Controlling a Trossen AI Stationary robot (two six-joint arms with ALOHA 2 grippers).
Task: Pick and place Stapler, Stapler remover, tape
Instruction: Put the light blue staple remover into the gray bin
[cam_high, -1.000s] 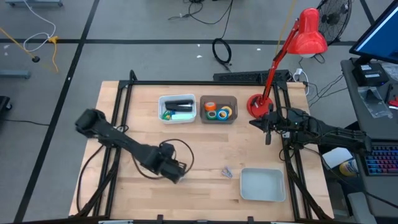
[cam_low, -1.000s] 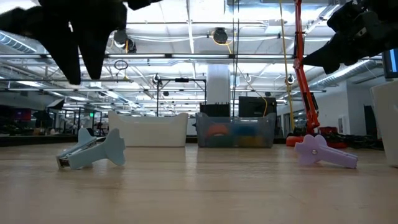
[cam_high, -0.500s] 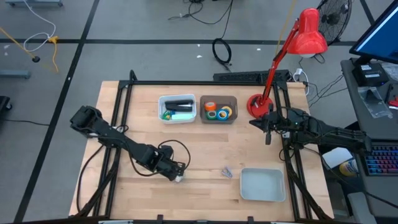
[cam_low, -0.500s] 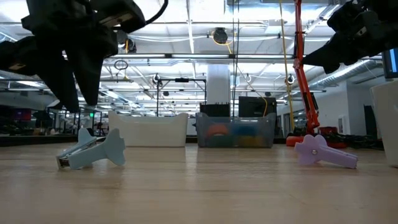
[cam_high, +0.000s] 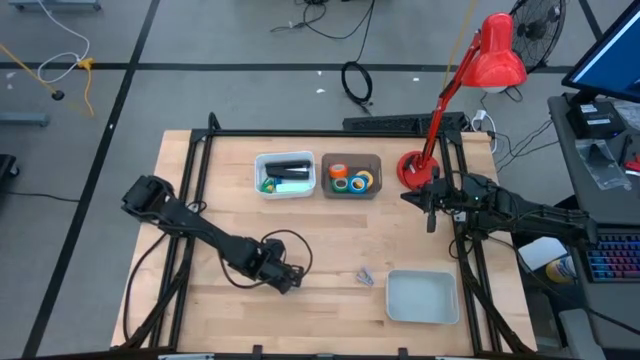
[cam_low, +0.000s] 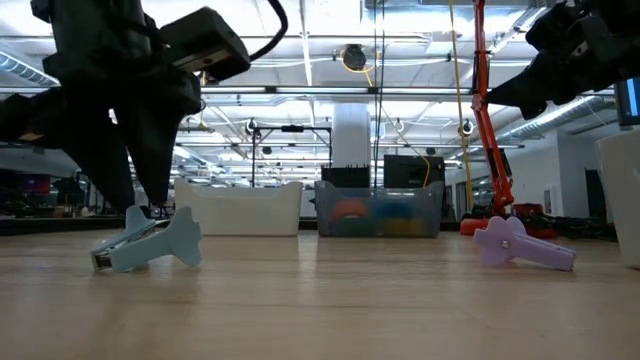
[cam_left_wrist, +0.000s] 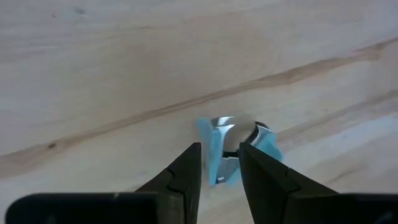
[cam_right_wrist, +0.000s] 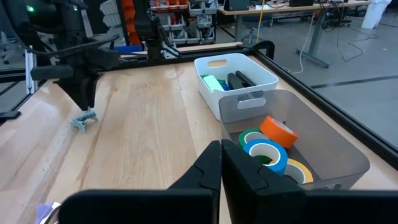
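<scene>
My left gripper is open and points down over the light-blue staple remover, which lies on the table near its near edge. In the left wrist view its two fingers stand on either side of the remover's near part. A purple staple remover lies to the right of it. The black stapler lies in a white bin. The tape rolls sit in a grey bin. My right gripper is shut and waits in the air near the lamp base. My left gripper comes at the light-blue staple remover from above, a finger on each side of it. Whether the fingers touch it, I cannot tell. The remover rests on the table.
A shallow white tray sits at the table's near right corner. A red desk lamp stands at the far right, beside my right arm. The two bins stand side by side at the far edge. Bare wood lies between bins and removers.
My left gripper has come down from well above the table to the light-blue staple remover, staying open. The remover has not moved.
</scene>
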